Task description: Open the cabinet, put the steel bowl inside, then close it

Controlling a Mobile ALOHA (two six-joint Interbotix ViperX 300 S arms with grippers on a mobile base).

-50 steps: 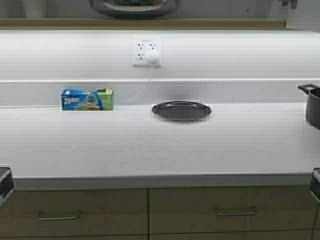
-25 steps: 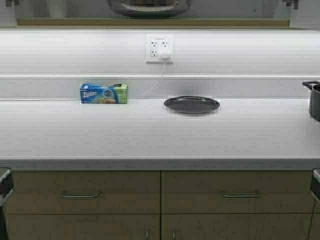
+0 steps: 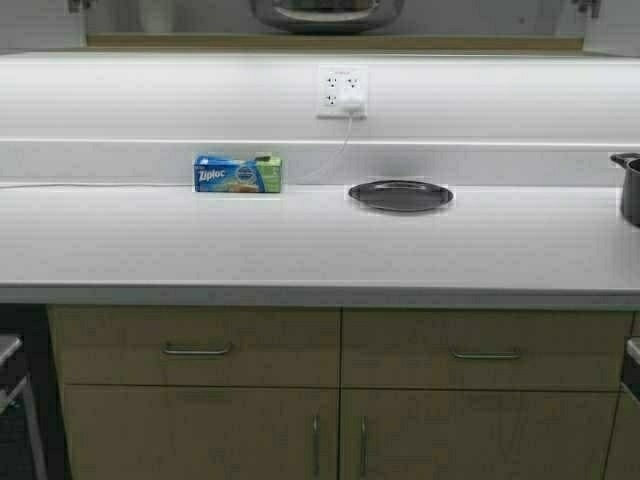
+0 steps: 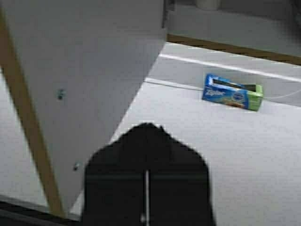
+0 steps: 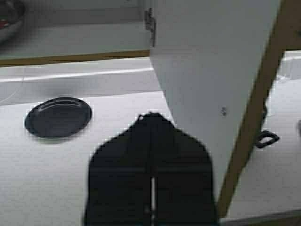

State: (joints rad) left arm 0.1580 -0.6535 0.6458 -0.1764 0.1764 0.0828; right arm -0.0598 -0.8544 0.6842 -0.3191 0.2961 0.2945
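Observation:
The steel bowl (image 3: 325, 12) sits inside the cabinet (image 3: 450, 42) on its lowest shelf, at the top edge of the high view; its rim also shows in the right wrist view (image 5: 8, 21). Both cabinet doors hang open: the pale inner face of the left door (image 4: 94, 61) is beside my left gripper (image 4: 146, 126), and the right door (image 5: 211, 61) is beside my right gripper (image 5: 151, 115). Both grippers are shut with nothing in them, out in front of the counter, about level with the cabinet's lower part and apart from the bowl.
On the white counter (image 3: 300, 250) lie a blue Ziploc box (image 3: 238, 173) and a flat dark plate (image 3: 400, 195). A black pot (image 3: 630, 190) stands at the right edge. A wall outlet (image 3: 343, 92) has a cord plugged in. Drawers (image 3: 195, 348) sit under the counter.
The robot has driven backward: the counter has shifted up and to the right in the high view, and more of the under-counter drawers and doors shows.

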